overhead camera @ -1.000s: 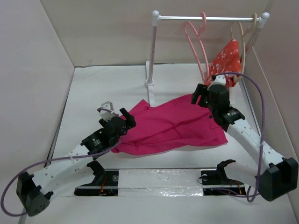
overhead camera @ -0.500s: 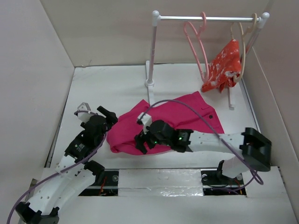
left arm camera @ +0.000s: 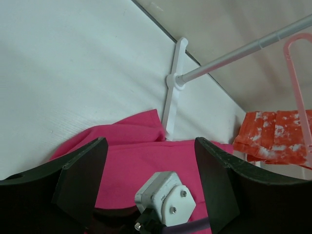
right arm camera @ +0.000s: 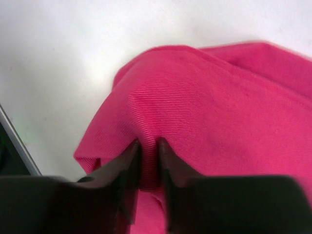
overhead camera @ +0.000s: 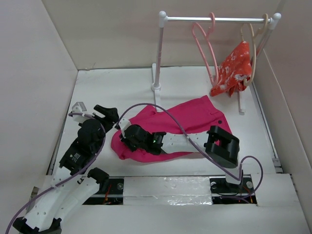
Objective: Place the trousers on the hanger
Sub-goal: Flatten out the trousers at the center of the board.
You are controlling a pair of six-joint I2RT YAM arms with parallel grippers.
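Over the white table (overhead camera: 107,83), seen from the overhead camera, the right claw (overhead camera: 126,134) reaches far across to the left, its tips down on the near left edge of the magenta-pink trousers (overhead camera: 195,117). Most of the trousers lie spread behind that claw and to its right. Just to its left, beside the edge of the cloth, the left claw (overhead camera: 106,113) has its jaws spread wide with nothing between them. Well beyond both claws, to the far right, the salmon-pink hanger (overhead camera: 207,48) hangs by its hook from the metal rail (overhead camera: 195,19) of a small white rack. To the right of that, an orange-red flowered garment (overhead camera: 234,68) hangs on a cream hanger (overhead camera: 252,53)

From the left wrist camera, the left claw (left arm camera: 150,142) shows two dark fingers (left arm camera: 80,175) far apart, gripping nothing. The trousers (left arm camera: 126,156) lie ahead of the tips and below them. A white boxy fitting (left arm camera: 165,195) with a purple cable sits low between the fingers. Farther ahead stands the rack's white post (left arm camera: 173,92), and the hanger (left arm camera: 296,83) and the flowered garment (left arm camera: 273,139) are off to the right

From the right wrist camera, the right claw (right arm camera: 148,146) has its fingers (right arm camera: 127,170) drawn almost together, pinching a raised fold of the trousers (right arm camera: 219,107). The fabric fills the view ahead and to the right, and bare table (right arm camera: 48,48) shows ahead to the left
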